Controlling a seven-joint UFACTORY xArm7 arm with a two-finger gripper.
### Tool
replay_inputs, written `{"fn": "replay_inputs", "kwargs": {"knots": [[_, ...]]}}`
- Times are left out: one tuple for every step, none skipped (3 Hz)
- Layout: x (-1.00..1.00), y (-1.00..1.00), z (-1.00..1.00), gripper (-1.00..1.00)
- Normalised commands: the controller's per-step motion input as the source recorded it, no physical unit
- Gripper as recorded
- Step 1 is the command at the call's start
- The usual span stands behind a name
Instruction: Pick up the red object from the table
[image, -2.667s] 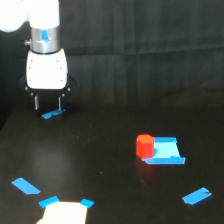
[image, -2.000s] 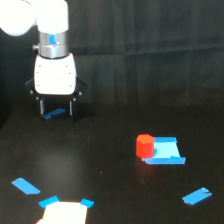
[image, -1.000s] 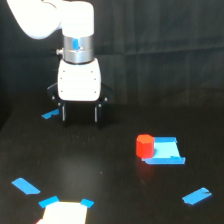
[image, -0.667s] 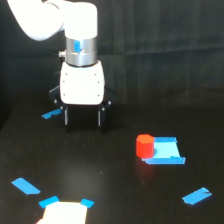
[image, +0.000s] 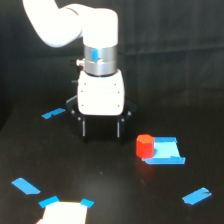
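Mid-table | tool (image: 101, 134) shifted nearer red object (image: 144, 145) | fingers apart

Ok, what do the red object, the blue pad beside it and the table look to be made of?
The red object: solid, matte orange-red, probably plastic or painted wood; no gloss or grain visible. The blue pad: flat and pale with darker blue edges, possibly foam, card or tape; too blurred to settle. The table: slightly glossy black, faint reflections, perhaps a painted board.
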Motion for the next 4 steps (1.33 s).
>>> {"fn": "replay_inputs", "kwargs": {"knots": [[1.0, 0.07, -0.49, -0.8], [0.46, 0.28, -0.5, -0.34], [1.0, -0.84, -0.07, 0.41], [0.54, -0.9, -0.46, 0.03]]}}
